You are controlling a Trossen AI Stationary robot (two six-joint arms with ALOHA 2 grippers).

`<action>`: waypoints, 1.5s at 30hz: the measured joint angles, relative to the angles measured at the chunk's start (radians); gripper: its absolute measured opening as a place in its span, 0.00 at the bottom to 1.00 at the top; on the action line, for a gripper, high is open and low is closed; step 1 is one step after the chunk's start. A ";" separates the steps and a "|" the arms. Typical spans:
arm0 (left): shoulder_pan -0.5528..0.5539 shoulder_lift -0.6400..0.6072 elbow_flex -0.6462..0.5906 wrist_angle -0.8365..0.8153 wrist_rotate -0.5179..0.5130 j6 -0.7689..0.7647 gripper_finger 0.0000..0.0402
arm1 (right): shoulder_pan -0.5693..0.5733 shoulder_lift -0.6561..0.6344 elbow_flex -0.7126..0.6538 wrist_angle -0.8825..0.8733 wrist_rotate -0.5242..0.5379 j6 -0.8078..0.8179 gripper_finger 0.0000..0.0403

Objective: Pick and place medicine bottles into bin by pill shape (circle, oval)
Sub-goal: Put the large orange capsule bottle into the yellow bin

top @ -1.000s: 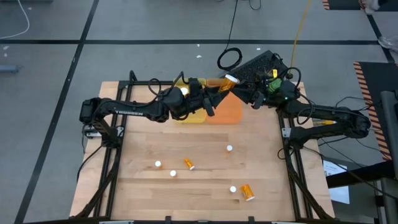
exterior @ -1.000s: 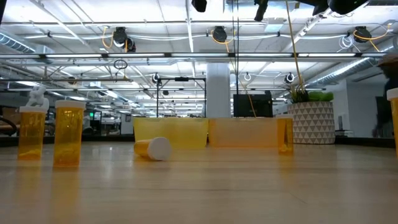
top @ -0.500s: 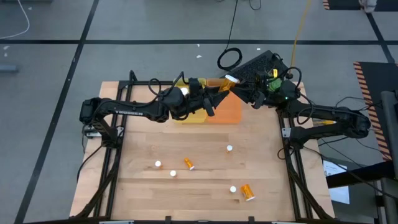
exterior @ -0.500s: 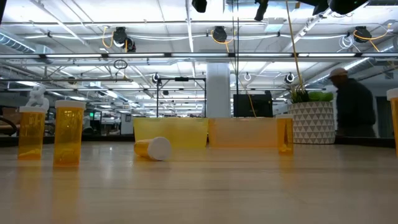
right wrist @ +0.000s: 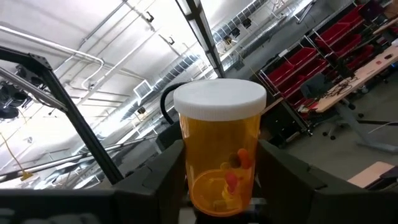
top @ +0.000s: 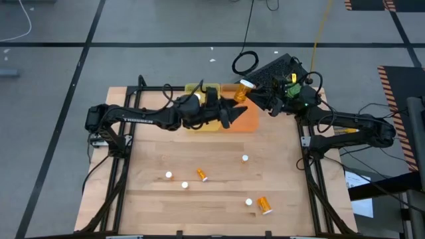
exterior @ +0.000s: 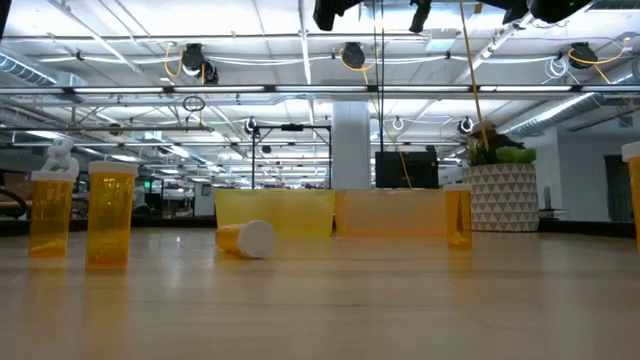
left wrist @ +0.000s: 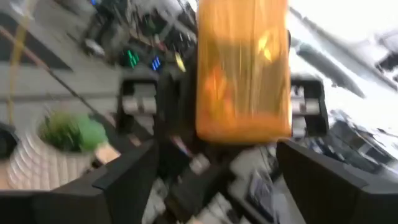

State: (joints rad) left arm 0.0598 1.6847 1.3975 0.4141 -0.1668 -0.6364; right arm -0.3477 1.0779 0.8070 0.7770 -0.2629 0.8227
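Overhead view of a wooden desk (top: 212,199) with two dark robot arms meeting over its far edge, at the upper middle of the frame. The right gripper (top: 254,93) is closed around an orange pill bottle (top: 243,89) with a white cap, held in the air above the orange bin (top: 247,119). The right wrist view shows this bottle (right wrist: 221,143) upright between the fingers, with a few pills at its bottom; their shape is hard to make out.

The left gripper (top: 232,113) sits just beside it, over the yellow bin (top: 199,125) and orange bin, pointing at the held bottle. Its fingers stand wide apart, with nothing between them.

The two bins lie side by side at the far edge of the desk, yellow on the left, orange on the right.

In the lower half of the frame, six more bottles are spread across the desk: four upright, showing only white caps (top: 169,175), and two lying on their sides (top: 201,174). The low view shows a potted plant (exterior: 503,190) behind the bins.
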 joint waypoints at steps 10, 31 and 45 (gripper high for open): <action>0.022 -0.206 -0.002 -0.448 0.186 -0.079 0.87 | -0.066 -0.003 0.000 -0.005 -0.170 -0.016 0.43; 0.122 0.043 0.832 -1.207 0.200 0.264 0.84 | -0.063 0.000 0.001 -0.154 -0.239 -0.308 0.43; 0.138 0.191 0.938 -1.256 0.278 0.345 0.88 | -0.063 0.000 0.001 -0.206 -0.237 -0.379 0.43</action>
State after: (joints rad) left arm 0.1979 1.8756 2.3356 -0.8414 0.1111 -0.2912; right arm -0.4103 1.0782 0.8076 0.5710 -0.4997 0.4441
